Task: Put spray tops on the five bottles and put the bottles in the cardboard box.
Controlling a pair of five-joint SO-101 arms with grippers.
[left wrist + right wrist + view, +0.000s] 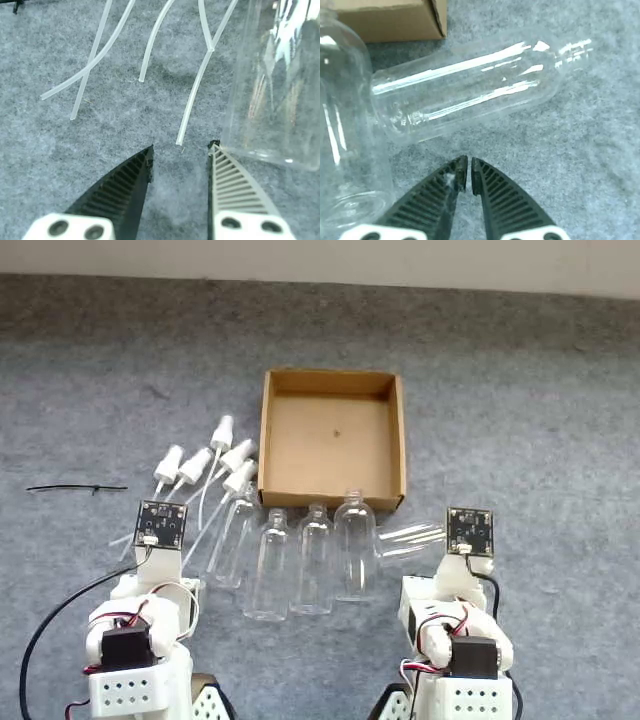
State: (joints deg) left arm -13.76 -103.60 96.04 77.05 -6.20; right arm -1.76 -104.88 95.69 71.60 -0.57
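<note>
we see five capless bottles [316, 560] lying by cardboard box [333, 438] near wall, spray tops [215, 465] off its left wall, left gripper [180, 150] fingers apart, right gripper [469, 172] fingers together

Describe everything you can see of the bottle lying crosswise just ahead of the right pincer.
The bottle is clear and plastic-looking, a cylinder with rounded shoulders and a threaded neck, open, with no spray top. It looks empty. It lies on its side on the grey mat, crosswise just beyond the shut right pincer, apart from it. Its base end is against or near a neighbouring bottle; I cannot tell which. The cardboard box corner lies just past it.
</note>
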